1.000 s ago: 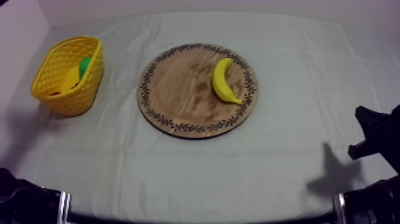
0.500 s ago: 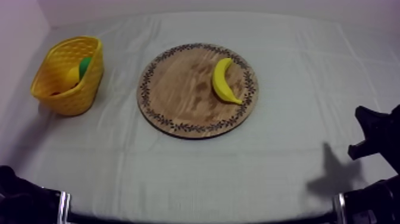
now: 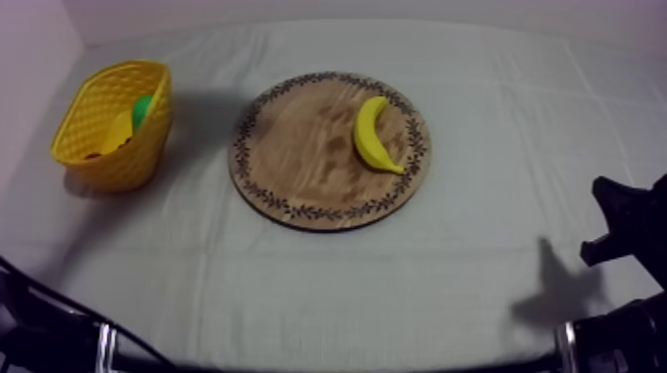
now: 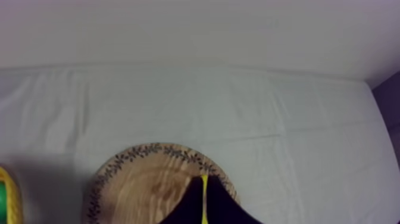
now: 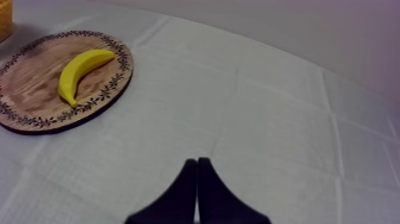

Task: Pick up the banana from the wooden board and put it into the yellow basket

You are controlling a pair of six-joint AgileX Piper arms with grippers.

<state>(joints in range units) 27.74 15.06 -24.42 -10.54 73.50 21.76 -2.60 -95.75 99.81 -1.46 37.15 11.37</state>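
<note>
Plainly, nothing is held yet. The left gripper (image 4: 204,186) has its fingers (image 4: 189,204) pressed together into a narrow wedge with nothing clamped. The right gripper (image 5: 197,170) is closed up the same way, also empty.

In the top view the banana (image 3: 375,134) lies on the right half of the board (image 3: 288,149), just inside the patterned rim, a little above the frame's centre. Its long axis runs roughly up and down the frame, the lower end swinging slightly right. Its curved back faces the board's middle. The basket (image 3: 119,164) stands at the upper left, well apart from the board, with a green item (image 3: 142,107) in it.

The right arm (image 3: 625,223) sits at the right edge, with bare cloth (image 3: 496,248) between it and the board. The left arm (image 3: 40,332) is in the lower left corner. By my reading the right arm is nearer the banana, though the basket is on the left. From the left wrist the banana lies straight ahead, a yellow sliver showing through the slit between the fingertips. Whichever arm goes should open first and close across the banana's short width.
</note>
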